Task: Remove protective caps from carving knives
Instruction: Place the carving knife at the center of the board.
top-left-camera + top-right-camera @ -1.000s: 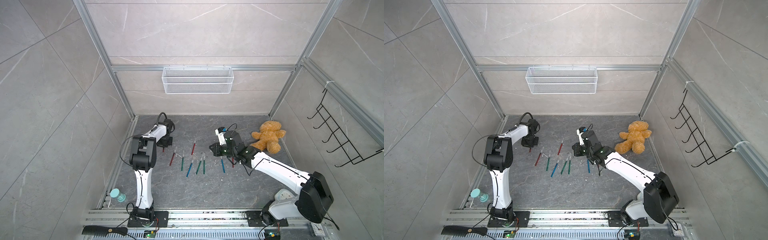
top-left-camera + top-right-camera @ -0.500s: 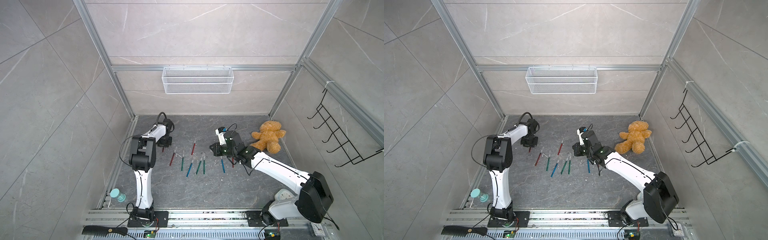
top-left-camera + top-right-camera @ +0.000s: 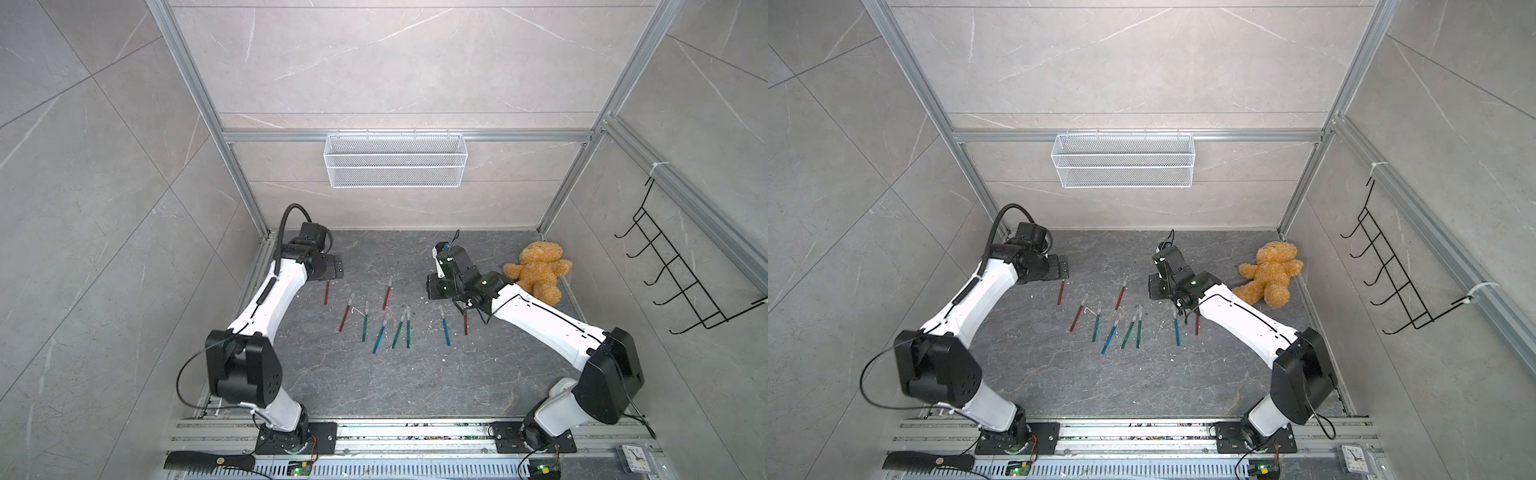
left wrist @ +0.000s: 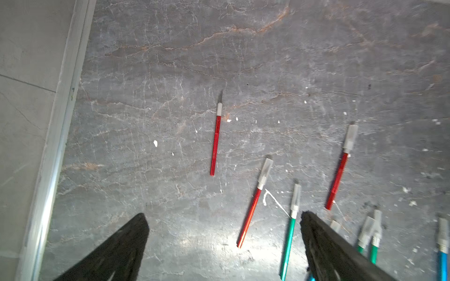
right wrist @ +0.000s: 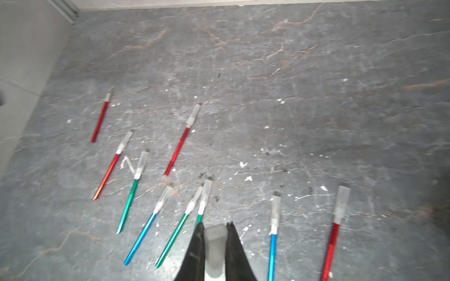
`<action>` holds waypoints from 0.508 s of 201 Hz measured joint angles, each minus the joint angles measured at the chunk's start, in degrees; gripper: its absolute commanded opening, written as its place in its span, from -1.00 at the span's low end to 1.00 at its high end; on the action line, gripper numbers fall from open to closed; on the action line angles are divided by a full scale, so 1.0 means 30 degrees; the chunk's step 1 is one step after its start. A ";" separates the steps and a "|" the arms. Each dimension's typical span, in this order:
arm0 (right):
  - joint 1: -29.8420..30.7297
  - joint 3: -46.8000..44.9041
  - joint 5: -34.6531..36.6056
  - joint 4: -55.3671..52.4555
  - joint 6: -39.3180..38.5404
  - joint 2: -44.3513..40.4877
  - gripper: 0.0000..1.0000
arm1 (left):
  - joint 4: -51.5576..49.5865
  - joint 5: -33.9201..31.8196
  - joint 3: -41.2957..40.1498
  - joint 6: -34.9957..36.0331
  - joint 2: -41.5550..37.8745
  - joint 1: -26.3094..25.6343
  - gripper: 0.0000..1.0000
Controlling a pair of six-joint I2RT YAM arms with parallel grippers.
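Several carving knives lie in a loose row on the dark stone floor. The leftmost red knife (image 3: 327,292) (image 4: 215,141) shows a bare blade. The others, such as a red knife (image 3: 387,293) and a blue knife (image 3: 444,328), carry translucent protective caps (image 4: 350,138). My left gripper (image 3: 334,268) (image 4: 223,215) stands open and empty above the floor near the bare red knife. My right gripper (image 3: 432,286) (image 5: 215,225) hovers over the right part of the row, shut on a loose cap (image 5: 215,243).
A brown teddy bear (image 3: 536,272) lies at the back right beside my right arm. A white wire basket (image 3: 395,160) hangs on the back wall and a black hook rack (image 3: 681,282) on the right wall. A black comb (image 3: 208,460) lies on the front rail.
My left gripper has gone from shut to wide open, and the bare red knife now lies free on the floor below it. The right arm has hardly moved.
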 measured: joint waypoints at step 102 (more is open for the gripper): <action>-0.4379 0.7562 0.0044 -0.5071 -0.0481 0.7497 -1.00 | 0.0750 0.2317 -0.7315 -0.2492 -0.6273 -0.0393 1.00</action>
